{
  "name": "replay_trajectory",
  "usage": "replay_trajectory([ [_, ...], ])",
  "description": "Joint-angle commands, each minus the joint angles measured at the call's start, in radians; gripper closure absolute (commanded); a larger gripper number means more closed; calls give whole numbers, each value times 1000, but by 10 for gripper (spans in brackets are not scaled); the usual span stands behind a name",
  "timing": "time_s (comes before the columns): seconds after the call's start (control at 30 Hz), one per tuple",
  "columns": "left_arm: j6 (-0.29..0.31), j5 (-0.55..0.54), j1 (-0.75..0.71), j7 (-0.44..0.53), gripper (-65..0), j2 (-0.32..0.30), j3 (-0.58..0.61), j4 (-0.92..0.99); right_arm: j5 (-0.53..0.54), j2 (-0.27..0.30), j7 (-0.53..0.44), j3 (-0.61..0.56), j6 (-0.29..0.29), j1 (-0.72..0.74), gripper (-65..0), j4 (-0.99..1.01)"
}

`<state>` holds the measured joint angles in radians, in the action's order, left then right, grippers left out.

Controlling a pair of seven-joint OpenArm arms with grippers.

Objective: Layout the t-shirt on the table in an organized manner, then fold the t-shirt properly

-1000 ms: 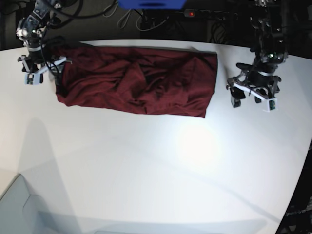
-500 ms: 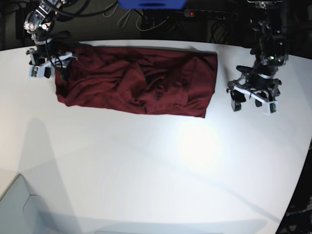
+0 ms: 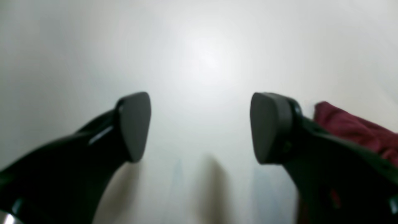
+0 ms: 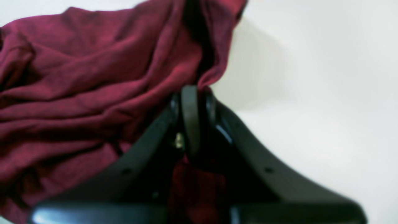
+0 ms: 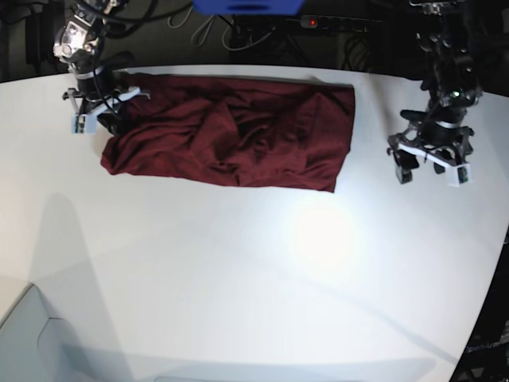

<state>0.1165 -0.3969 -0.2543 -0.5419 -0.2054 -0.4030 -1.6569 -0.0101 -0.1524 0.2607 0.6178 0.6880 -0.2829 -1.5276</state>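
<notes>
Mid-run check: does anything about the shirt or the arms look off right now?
The t-shirt lies as a rumpled, creased band near the far edge of the table, not spread flat. The right gripper is shut on its edge, lifting a fold. The left gripper hangs open over bare table, touching nothing. No damage shows.

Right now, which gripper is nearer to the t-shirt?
Right. The right gripper is shut on the t-shirt at its edge; the left gripper is open over the table, apart from the shirt.

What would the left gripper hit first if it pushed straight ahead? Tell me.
Probably only the bare table. The left gripper is open over white surface; the t-shirt lies off to one side, outside that line. Depth is unclear.
</notes>
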Motion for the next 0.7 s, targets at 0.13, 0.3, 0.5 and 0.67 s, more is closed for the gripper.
replay_trajectory([
  [0.13, 4, -9, -4, 23, -486, -12, -67, -24, -27, -5, 59, -11, 10, 21, 0, -49],
  [0.3, 4, -3, -38, 21, -486, -13, -122, -52, 85, -5, 59, -14, 10, 30, 0, -146],
  [0.5, 4, 0, -66, 21, -485, -19, -159, -84, 154, -5, 59, -101, 10, 24, 0, -256],
  [0.67, 4, -41, -101, 21, -483, -6, -153, -182, 155, -5, 59, -146, 10, 24, 0, -267],
])
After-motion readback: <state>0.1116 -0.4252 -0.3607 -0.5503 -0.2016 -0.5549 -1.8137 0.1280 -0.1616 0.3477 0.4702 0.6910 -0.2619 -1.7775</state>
